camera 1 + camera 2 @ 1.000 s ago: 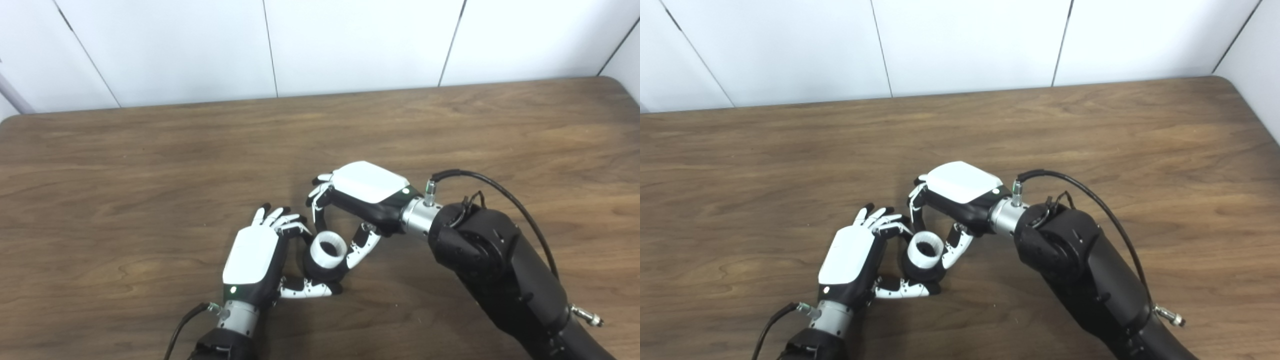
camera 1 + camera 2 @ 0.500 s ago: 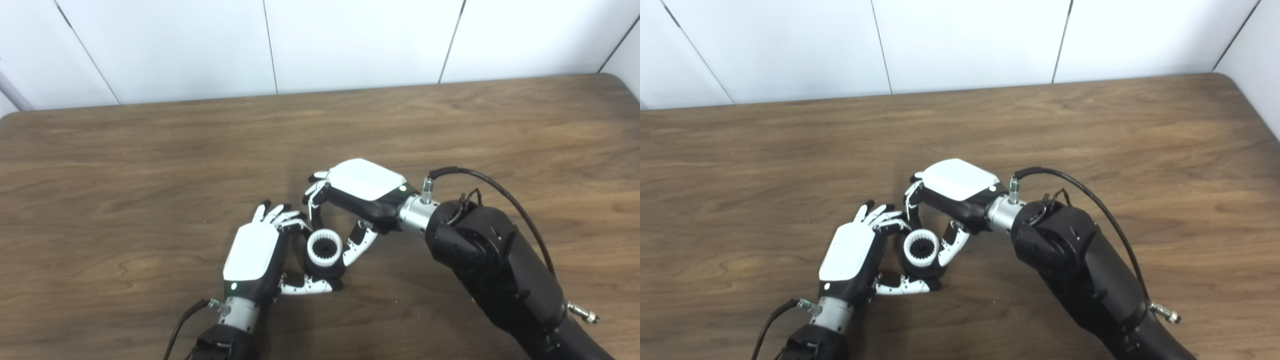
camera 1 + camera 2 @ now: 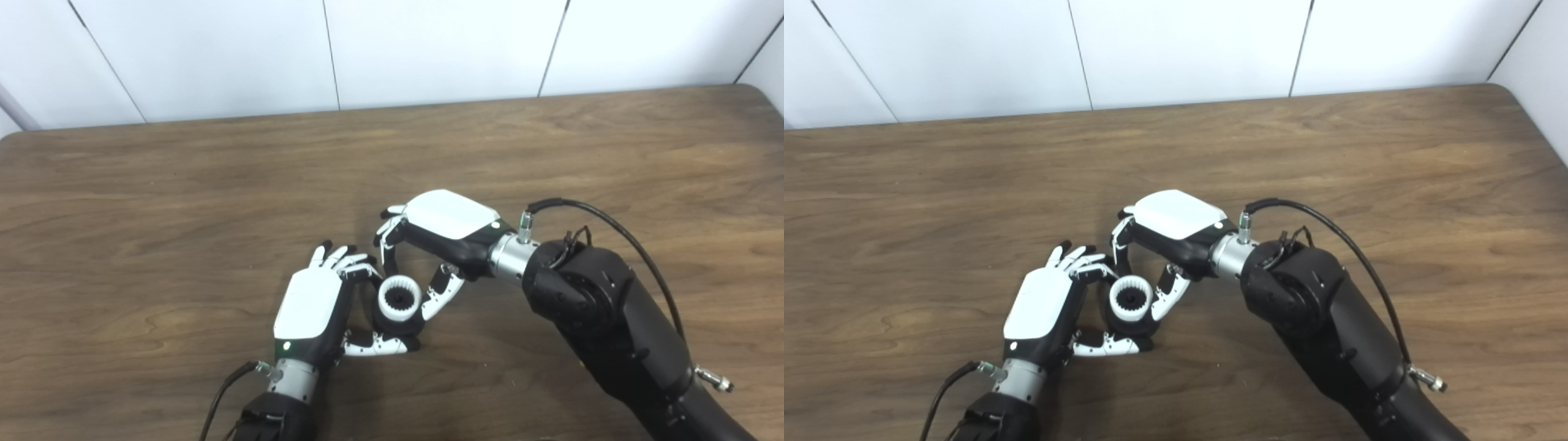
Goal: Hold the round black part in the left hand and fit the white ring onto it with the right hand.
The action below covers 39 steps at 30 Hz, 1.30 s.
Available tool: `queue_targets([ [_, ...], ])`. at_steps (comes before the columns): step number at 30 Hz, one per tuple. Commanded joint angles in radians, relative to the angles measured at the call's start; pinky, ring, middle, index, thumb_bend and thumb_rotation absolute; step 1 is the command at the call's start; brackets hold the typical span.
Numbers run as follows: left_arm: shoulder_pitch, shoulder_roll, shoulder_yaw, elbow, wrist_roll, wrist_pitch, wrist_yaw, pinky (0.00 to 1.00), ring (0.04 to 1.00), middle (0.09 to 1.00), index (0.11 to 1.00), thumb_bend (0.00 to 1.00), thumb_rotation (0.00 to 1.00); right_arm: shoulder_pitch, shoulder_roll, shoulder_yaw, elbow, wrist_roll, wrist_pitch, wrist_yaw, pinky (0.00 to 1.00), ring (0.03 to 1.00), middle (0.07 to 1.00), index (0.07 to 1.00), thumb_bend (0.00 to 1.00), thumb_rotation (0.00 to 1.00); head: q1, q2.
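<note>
Two hands meet over the brown table (image 3: 551,141), nearer its front edge than its back edge. The left hand (image 3: 309,306) grips the round black part (image 3: 392,326). The right hand (image 3: 438,229) pinches the white ring (image 3: 399,298), which sits on top of that part. To do it well, the right hand should push straight down and keep the ring flat.

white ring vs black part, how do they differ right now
The ring is white with a toothed inner edge; the black part is dark, its detail hidden. The ring sits on top, facing up; the part lies beneath it, cradled in the left hand. The right hand brackets the ring. Both are round and stacked together.
</note>
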Motion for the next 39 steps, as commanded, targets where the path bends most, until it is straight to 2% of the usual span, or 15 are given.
queue_targets([
  [1, 0.01, 0.0, -0.019, 0.009, 0.011, 0.007, -0.05, 1.0, 0.899, 0.787, 0.484, 0.52, 0.05, -0.019, -0.004, -0.017, -0.003, 0.009, -0.009, -0.016, 0.91, 0.926, 0.793, 0.483, 0.52, 0.13, 0.001, 0.002],
  [30, 0.007, -0.001, -0.028, 0.004, 0.012, 0.015, -0.048, 1.0, 0.899, 0.789, 0.484, 0.52, 0.05, 0.006, 0.012, -0.011, 0.01, 0.001, -0.03, -0.048, 0.92, 0.923, 0.787, 0.483, 0.52, 0.13, 0.003, 0.008],
  [39, 0.004, -0.006, -0.027, 0.013, 0.006, 0.01, -0.036, 1.0, 0.901, 0.787, 0.484, 0.52, 0.05, 0.002, 0.011, -0.014, 0.007, -0.007, -0.009, -0.032, 0.92, 0.925, 0.793, 0.484, 0.52, 0.14, -0.001, 0.008],
])
